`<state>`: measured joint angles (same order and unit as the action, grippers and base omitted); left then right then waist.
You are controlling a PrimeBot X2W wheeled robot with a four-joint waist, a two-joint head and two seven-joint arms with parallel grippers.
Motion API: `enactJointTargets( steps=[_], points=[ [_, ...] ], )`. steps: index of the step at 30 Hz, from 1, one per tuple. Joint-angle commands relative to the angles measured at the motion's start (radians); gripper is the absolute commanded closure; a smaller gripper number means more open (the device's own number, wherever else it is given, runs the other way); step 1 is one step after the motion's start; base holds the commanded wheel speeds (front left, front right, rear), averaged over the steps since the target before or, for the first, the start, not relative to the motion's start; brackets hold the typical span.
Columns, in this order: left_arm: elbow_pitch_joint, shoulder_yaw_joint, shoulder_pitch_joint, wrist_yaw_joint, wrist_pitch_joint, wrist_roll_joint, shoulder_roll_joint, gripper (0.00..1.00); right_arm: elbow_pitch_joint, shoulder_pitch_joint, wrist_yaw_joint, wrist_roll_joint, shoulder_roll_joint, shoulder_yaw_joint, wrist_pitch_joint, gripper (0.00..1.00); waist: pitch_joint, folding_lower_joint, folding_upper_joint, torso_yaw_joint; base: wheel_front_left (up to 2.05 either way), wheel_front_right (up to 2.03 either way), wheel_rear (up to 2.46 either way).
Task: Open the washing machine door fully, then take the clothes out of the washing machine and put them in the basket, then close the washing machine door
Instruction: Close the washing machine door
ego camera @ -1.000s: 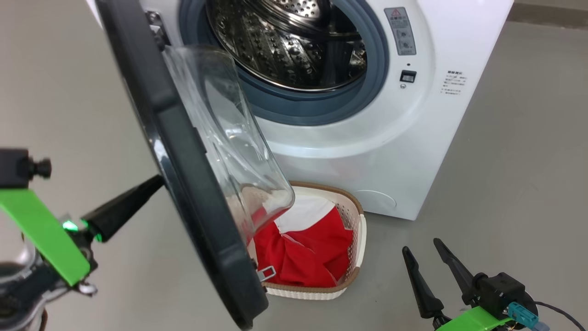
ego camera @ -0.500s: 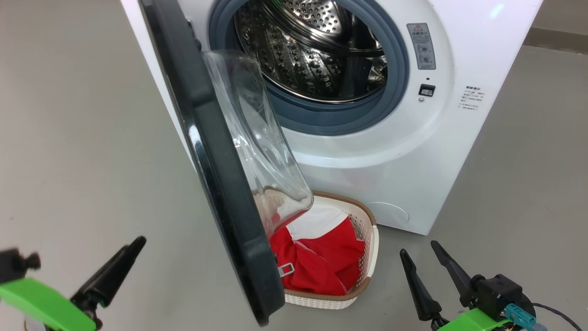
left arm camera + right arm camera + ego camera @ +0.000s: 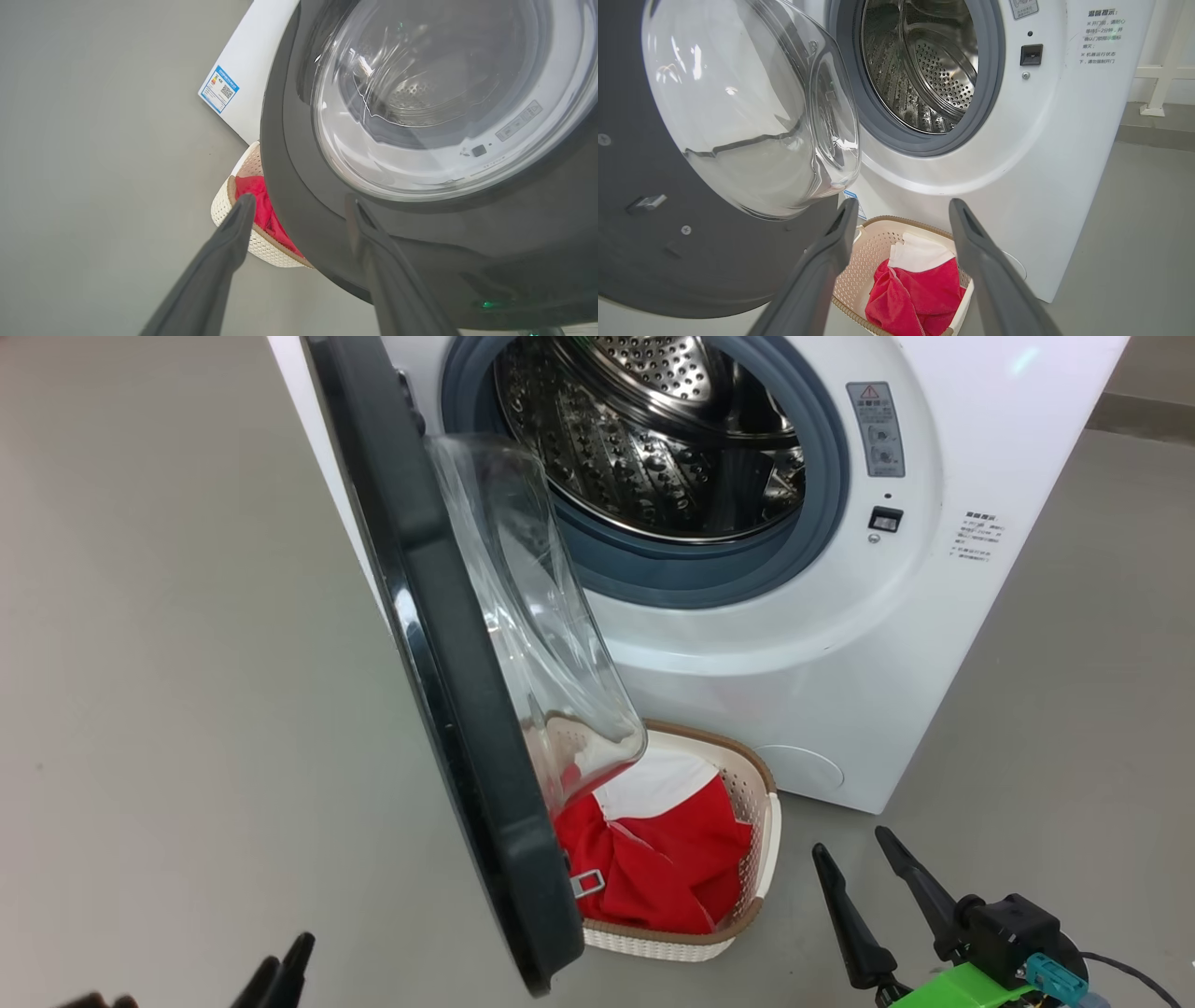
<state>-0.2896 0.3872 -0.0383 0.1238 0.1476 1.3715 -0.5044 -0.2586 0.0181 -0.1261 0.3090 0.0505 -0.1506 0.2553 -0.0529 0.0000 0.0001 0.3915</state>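
Left end effector (image 3: 299, 205): fingers spread, holding nothing, pointed at the outer side of the door (image 3: 289, 140) (head view catches just its dark tips, bottom left).
Door: partway open, edge-on from the head; left wrist view gives its glossy outer face, right wrist view the bulging glass inside.
Side sticker (image 3: 219, 88): blue-edged, on the washing machine (image 3: 840, 663).
Basket (image 3: 770, 831): on the floor (image 3: 187, 663) before the machine, partly under the door.
Clothes (image 3: 663, 877): red with a white panel, heaped in the basket.
Right end effector (image 3: 851, 842): fingers apart, nothing between them, near the basket.
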Motion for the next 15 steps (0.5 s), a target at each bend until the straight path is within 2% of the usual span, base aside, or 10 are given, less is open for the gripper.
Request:
enactJointTargets(
  steps=[1,4,8,10,11,15],
  points=[
    [-0.003,-0.026,-0.021,0.007,0.038,-0.004,-0.013,0.0,0.019,-0.02,-0.005,0.004,0.0,-0.027,0.006,0.0,-0.003,0.0,-0.0001,0.003,0.0,0.0,0.0],
    [-0.061,0.014,-0.029,0.007,0.085,-0.043,0.001,0.0,0.018,-0.025,-0.005,0.003,0.0,-0.025,0.006,0.0,-0.004,0.0,-0.0001,0.007,0.0,0.0,0.0],
    [-0.126,0.006,-0.045,0.007,0.112,-0.091,0.038,0.0,0.016,-0.029,-0.005,0.002,0.0,-0.023,0.006,0.0,-0.004,0.0,-0.0001,0.012,0.0,0.0,0.0],
    [-0.145,-0.05,-0.054,0.007,0.113,-0.173,0.055,0.0,0.016,-0.031,-0.005,0.003,0.0,-0.02,0.006,0.0,-0.004,0.0,-0.0001,0.015,0.0,0.0,0.0],
    [-0.145,-0.05,-0.054,0.007,0.113,-0.173,0.055,0.0,0.016,-0.031,-0.005,0.003,0.0,-0.02,0.006,0.0,-0.004,0.0,-0.0001,0.015,0.0,0.0,0.0],
    [-0.142,-0.192,-0.037,0.007,0.114,-0.376,0.13,0.0,0.016,-0.035,-0.005,0.003,0.0,-0.019,0.006,0.0,-0.005,0.0,-0.0001,0.018,0.0,0.0,0.0]
  ],
)
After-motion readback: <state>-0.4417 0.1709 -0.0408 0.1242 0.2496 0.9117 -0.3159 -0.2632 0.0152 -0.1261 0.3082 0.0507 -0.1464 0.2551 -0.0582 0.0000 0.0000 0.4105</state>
